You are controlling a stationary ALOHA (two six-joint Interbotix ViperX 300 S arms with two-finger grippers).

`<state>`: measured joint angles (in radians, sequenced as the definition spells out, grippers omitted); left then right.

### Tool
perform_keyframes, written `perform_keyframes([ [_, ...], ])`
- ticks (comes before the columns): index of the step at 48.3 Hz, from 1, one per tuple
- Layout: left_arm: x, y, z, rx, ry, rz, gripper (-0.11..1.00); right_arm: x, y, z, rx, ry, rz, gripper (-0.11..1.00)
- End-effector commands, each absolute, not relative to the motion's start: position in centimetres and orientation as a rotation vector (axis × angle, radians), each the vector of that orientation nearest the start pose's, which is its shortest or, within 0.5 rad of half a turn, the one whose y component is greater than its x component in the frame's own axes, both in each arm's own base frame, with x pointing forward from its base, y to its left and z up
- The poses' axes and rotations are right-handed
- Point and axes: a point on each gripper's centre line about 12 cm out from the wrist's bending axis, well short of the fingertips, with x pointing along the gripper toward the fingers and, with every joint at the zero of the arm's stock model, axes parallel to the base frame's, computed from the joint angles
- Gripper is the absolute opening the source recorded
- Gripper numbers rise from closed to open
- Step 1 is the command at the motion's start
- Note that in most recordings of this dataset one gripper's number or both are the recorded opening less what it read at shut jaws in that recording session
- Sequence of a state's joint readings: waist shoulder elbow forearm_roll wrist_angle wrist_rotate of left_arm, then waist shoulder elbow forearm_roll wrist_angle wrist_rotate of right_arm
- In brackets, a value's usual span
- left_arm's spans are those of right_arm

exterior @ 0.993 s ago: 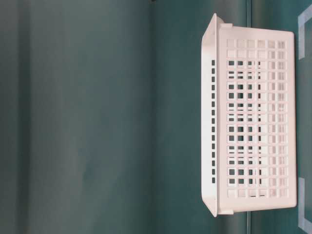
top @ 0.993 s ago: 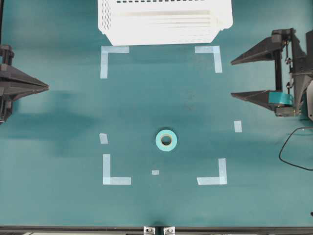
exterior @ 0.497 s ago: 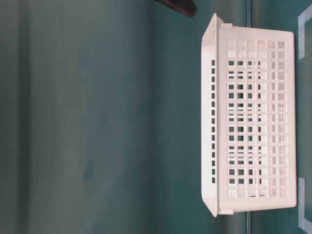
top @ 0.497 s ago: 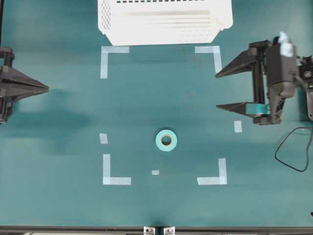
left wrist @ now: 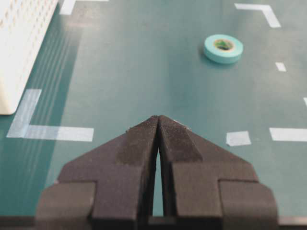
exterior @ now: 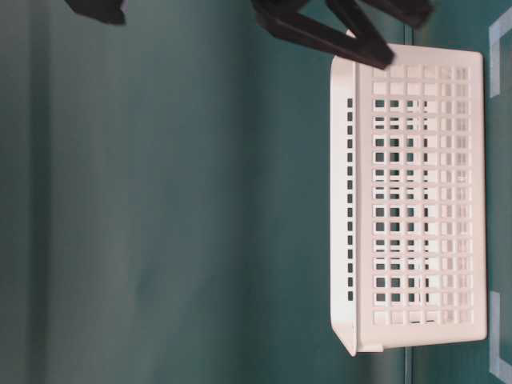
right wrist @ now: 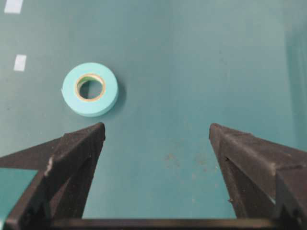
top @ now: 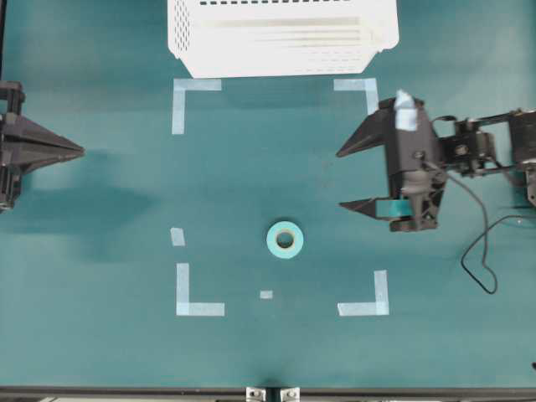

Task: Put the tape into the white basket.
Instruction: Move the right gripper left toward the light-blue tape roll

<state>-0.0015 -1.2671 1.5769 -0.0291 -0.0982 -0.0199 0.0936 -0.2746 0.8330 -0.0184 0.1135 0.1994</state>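
On smooth teal tabletop point(top: 109, 352) lies ring-shaped tape point(top: 285, 240).

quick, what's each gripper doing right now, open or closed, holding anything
Left gripper: closed, holding nothing.
Right gripper: wide open, empty; the tape lies on the table ahead of it.

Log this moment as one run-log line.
stage: approach | right hand: open, empty, short of tape | left hand: shut, parked | white basket: empty side visible

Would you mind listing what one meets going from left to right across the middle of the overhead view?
Left gripper, shut → the tape lying flat on the table → right gripper, open. The white basket spans the top centre, so it has no clear place in this order.
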Motion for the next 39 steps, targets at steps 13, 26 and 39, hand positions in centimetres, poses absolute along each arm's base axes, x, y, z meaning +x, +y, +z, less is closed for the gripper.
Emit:
perform_keyframes([
  [13, 13.4, 0.1, 16.1, -0.047, 0.204, 0.009, -0.11, 34.8, 4.9, 19.3, 0.114, 0.698, 0.073, 0.97],
  [26, 13.4, 0.1, 16.0, -0.047, 0.205, 0.009, -0.11, 36.1, 5.8, 18.1, 0.108, 0.731, 0.086, 0.97],
  [39, 13.4, 0.1, 16.0, -0.047, 0.205, 0.009, -0.11, 37.0, 6.5, 17.1, 0.103, 0.757, 0.097, 0.97],
])
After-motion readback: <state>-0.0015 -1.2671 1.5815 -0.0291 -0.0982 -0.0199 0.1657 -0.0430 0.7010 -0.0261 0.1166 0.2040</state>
